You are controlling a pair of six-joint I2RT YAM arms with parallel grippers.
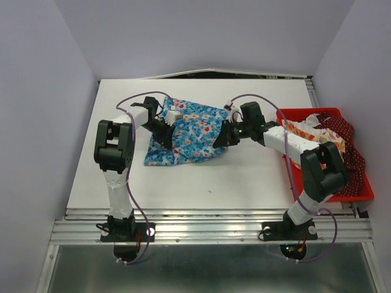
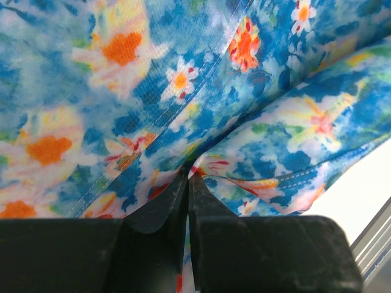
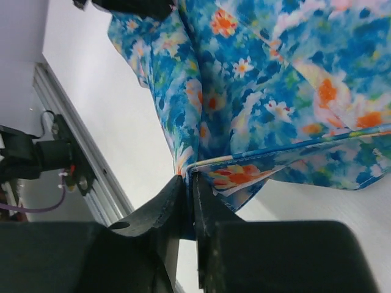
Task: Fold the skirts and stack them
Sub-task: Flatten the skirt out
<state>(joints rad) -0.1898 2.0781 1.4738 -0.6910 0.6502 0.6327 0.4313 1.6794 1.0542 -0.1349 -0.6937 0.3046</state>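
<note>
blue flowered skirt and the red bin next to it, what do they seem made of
Blue cloth skirt with multicoloured flowers: thin woven fabric, possibly cotton, matte and printed; it drapes in soft folds and shows stitched hems in the wrist views. Red rectangular bin: probably rigid moulded plastic, smooth and uniform in colour, with a straight rim that holds its shape.

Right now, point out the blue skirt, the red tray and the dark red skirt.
blue skirt [image 1: 195, 131], top external view, cloth's middle
red tray [image 1: 299, 112], top external view, far rim
dark red skirt [image 1: 342, 129], top external view, upper folds
</note>
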